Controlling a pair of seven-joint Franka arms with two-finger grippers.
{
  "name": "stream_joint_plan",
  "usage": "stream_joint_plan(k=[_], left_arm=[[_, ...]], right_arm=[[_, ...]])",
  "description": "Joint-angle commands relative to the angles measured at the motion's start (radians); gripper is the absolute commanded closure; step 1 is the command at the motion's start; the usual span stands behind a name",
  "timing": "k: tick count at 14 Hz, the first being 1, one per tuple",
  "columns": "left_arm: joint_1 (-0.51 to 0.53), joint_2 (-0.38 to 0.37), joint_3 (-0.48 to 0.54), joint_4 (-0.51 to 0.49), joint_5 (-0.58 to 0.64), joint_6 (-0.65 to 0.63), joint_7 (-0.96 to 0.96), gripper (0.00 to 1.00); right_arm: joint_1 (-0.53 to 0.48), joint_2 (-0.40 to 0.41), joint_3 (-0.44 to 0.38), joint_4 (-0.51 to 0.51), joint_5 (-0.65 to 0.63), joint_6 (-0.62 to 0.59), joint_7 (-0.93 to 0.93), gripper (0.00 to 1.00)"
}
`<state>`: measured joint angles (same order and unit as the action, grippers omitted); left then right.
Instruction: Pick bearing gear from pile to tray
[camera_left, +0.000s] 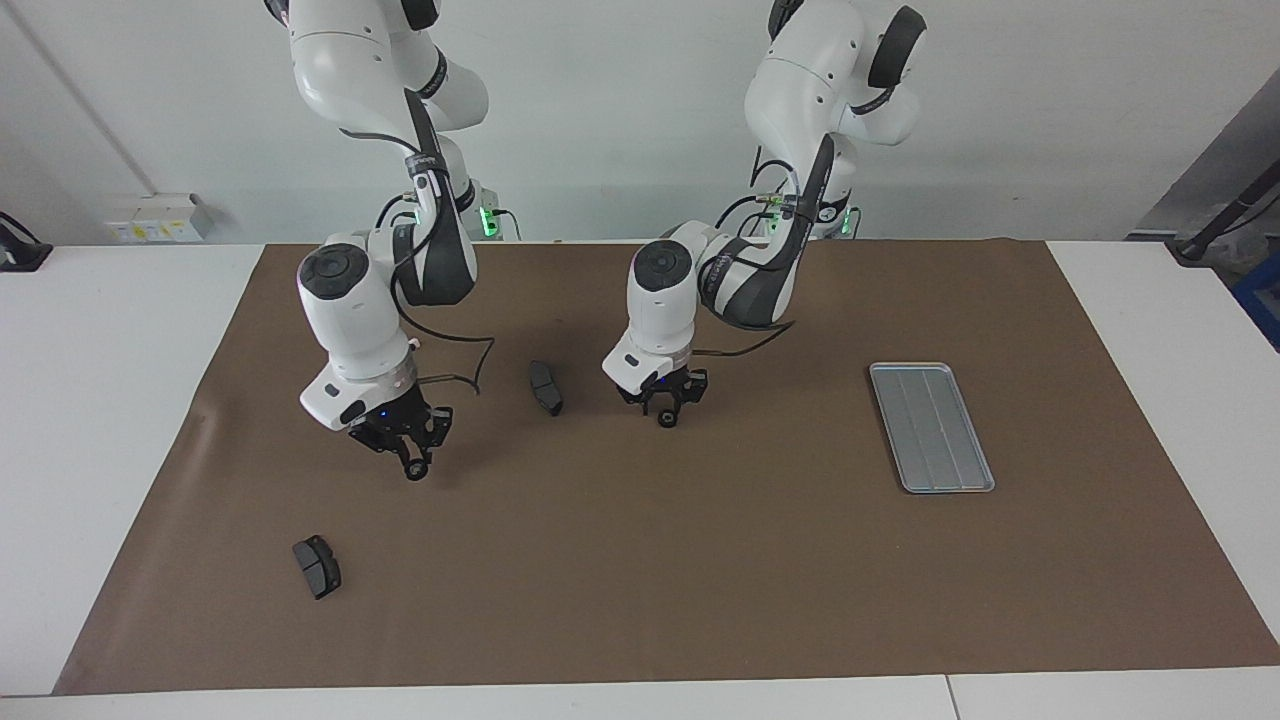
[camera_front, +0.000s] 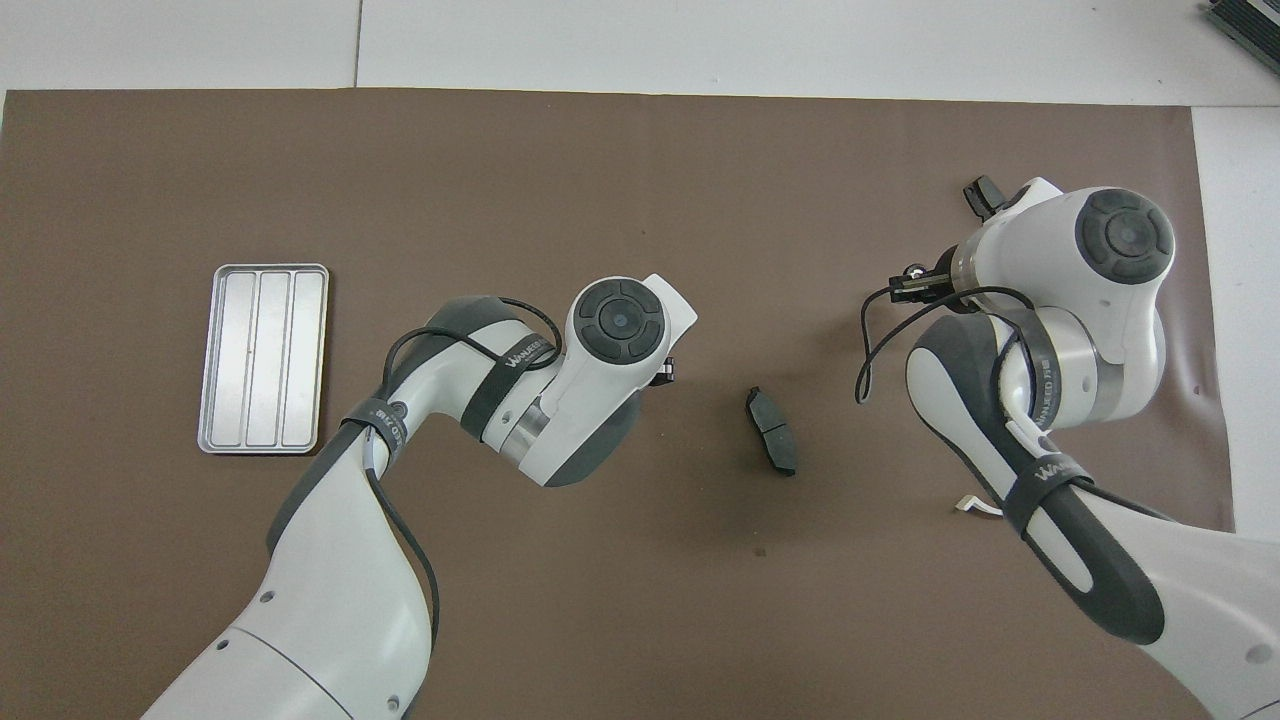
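Observation:
A small black bearing gear (camera_left: 413, 469) hangs above the mat toward the right arm's end, with my right gripper (camera_left: 411, 462) shut on it; the same gripper (camera_front: 914, 284) shows in the overhead view. Another bearing gear (camera_left: 666, 420) lies on the mat near the middle. My left gripper (camera_left: 668, 408) is low over this gear, open, with a fingertip on either side. From overhead the left wrist hides that gear. The silver grooved tray (camera_left: 931, 428) (camera_front: 262, 358) lies toward the left arm's end with nothing in it.
One dark brake-pad piece (camera_left: 545, 388) (camera_front: 771, 431) lies between the two grippers. Another brake-pad piece (camera_left: 317, 566) lies farther from the robots at the right arm's end. A small white piece (camera_front: 977, 507) peeks out beside the right arm. A brown mat (camera_left: 640, 580) covers the table.

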<state>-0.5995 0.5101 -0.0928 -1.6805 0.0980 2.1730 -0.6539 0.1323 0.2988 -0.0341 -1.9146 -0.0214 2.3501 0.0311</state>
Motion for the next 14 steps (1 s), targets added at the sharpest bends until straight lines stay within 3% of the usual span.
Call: stream_joint_plan(k=[1, 14], left_arm=[[-0.014, 0.022, 0.012, 0.039, 0.028, -0.027, -0.019, 0.46], [-0.005, 0.022, 0.012, 0.001, 0.043, 0.036, -0.019, 0.46]], right_arm=[[-0.003, -0.013, 0.007, -0.014, 0.012, -0.009, 0.023, 1.00], [-0.002, -0.018, 0.007, -0.018, 0.012, -0.008, 0.030, 1.00]])
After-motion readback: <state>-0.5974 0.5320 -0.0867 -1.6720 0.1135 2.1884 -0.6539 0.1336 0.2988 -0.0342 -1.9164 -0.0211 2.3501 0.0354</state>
